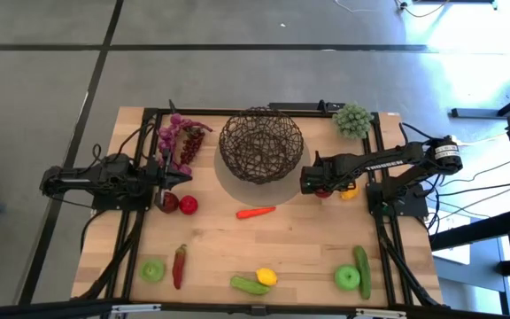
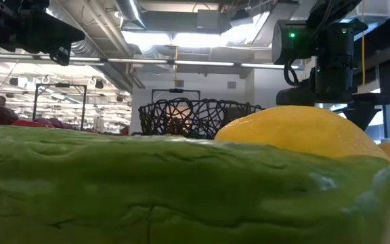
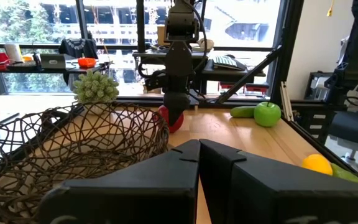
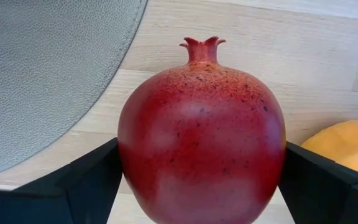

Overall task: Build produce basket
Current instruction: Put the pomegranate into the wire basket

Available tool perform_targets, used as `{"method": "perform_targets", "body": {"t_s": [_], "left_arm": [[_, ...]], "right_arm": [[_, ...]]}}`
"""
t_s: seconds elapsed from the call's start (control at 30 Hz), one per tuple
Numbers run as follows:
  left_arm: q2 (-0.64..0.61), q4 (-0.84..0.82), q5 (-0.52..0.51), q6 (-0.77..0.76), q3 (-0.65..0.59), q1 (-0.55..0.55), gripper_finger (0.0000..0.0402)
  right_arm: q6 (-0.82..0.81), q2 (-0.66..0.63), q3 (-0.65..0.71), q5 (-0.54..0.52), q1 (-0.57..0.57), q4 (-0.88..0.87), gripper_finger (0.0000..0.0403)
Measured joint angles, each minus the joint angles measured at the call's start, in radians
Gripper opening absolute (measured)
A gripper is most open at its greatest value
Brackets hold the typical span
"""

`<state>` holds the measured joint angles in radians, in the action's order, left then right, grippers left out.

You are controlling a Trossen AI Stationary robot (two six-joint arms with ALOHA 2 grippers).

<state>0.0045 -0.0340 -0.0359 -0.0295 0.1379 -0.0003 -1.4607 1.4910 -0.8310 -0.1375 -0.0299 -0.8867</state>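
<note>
Bare counter lies open across the lower middle of the high view, between the carrot and the lemon. At centre right the right hand straddles a red fruit, seemingly hemmed by the basket and an orange piece.

Overhead camera looking straight down, taking in the whole wooden table and both arms. Low camera sitting at tabletop level, facing across the table into the room, pressed close against a green cucumber and a lemon that are filling most of its field. Left wrist camera looking level across the table, sharing the basket with the overhead and low views. Right wrist camera pointing down at very close range onto a red pomegranate, also appearing in the left wrist view
</note>
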Motion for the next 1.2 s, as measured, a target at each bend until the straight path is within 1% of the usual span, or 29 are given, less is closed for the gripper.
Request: {"method": "perform_targets", "body": {"t_s": [0.27,0.37,0.47,0.57,0.73,0.8,0.97,1.2], "left_arm": [[0.008,0.006,-0.008,-0.009,0.0,0.0,0.0],[0.033,-0.029,-0.01,-0.014,0.027,0.0,0.0],[0.082,-0.123,-0.064,0.002,0.124,0.0,0.0],[0.155,-0.294,-0.113,0.006,0.232,0.0,0.0],[0.306,-0.51,-0.12,-0.064,0.39,0.0,0.0],[0.369,-0.554,-0.12,-0.076,0.436,0.0,0.0],[0.49,-0.655,-0.12,-0.126,0.52,0.0,0.0],[0.591,-0.746,-0.162,-0.148,0.622,0.0,0.0]], "right_arm": [[0.002,0.0,0.0,-0.001,0.0,0.002,0.0357],[0.003,0.0,0.0,-0.001,0.0,0.002,0.0357],[0.003,0.0,0.0,-0.001,0.0,0.002,0.0356],[0.004,0.0,-0.002,-0.001,0.0,0.002,0.0356],[0.06,0.005,-0.049,-0.012,0.0,0.002,0.0355],[0.082,0.003,-0.08,-0.043,0.0,-0.004,0.0355],[0.111,0.003,-0.17,-0.1,0.001,-0.116,0.0355],[0.117,0.002,-0.331,-0.203,0.037,-0.263,0.0355]]}}
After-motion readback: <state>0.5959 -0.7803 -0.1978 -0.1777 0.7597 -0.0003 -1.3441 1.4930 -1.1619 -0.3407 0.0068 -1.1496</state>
